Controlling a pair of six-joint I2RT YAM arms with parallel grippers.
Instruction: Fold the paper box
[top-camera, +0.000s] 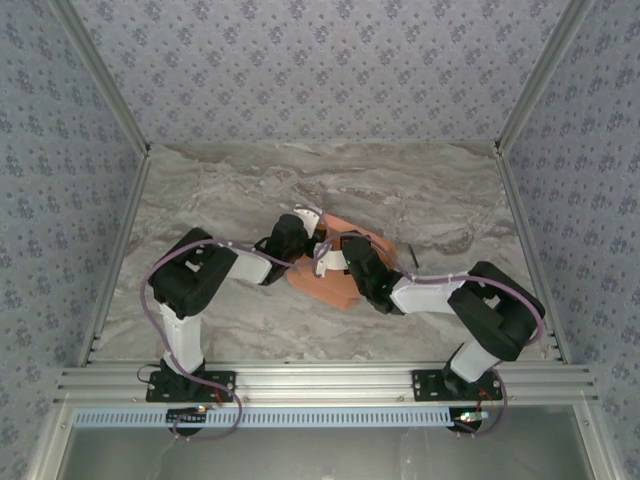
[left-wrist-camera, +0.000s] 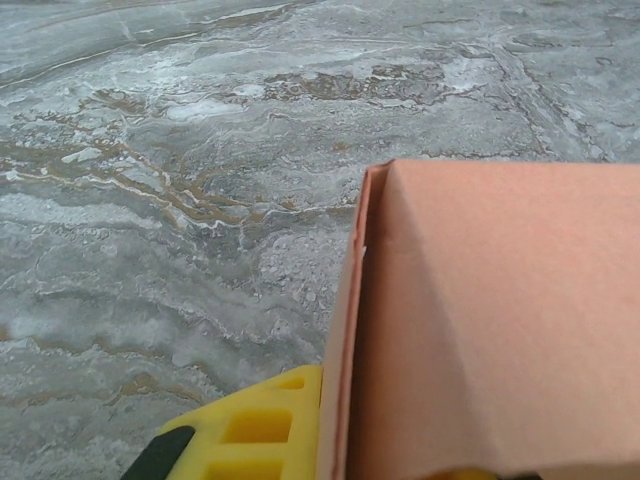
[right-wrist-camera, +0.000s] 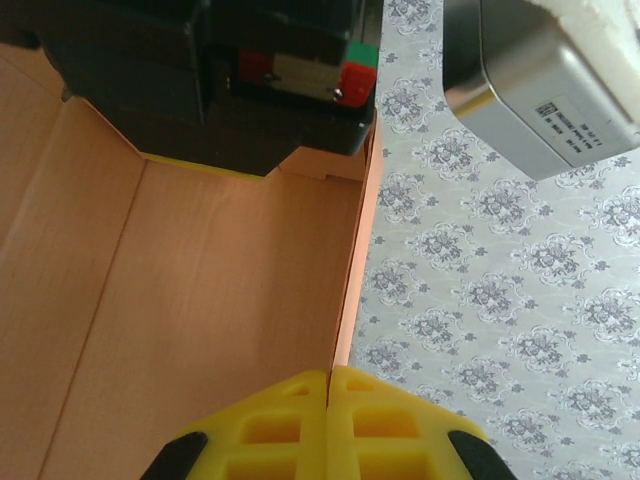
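The salmon-orange paper box (top-camera: 322, 283) sits partly folded at the middle of the marble table, walls raised, between both arms. My left gripper (top-camera: 308, 238) comes in from the left. In the left wrist view one yellow finger (left-wrist-camera: 250, 430) presses the outside of an upright box wall (left-wrist-camera: 345, 330), and a sliver of the other finger shows inside, so the left gripper (left-wrist-camera: 380, 430) is shut on that wall. My right gripper (top-camera: 345, 255) comes from the right. Its yellow fingers (right-wrist-camera: 290, 420) are pressed together on the thin edge of a box panel (right-wrist-camera: 200, 300).
The marble table (top-camera: 230, 180) has free room at the back and left. A small black item (top-camera: 413, 257) lies just right of the box. Patterned walls and metal rails close in the sides. The left arm's black body (right-wrist-camera: 250, 80) hangs close over the box.
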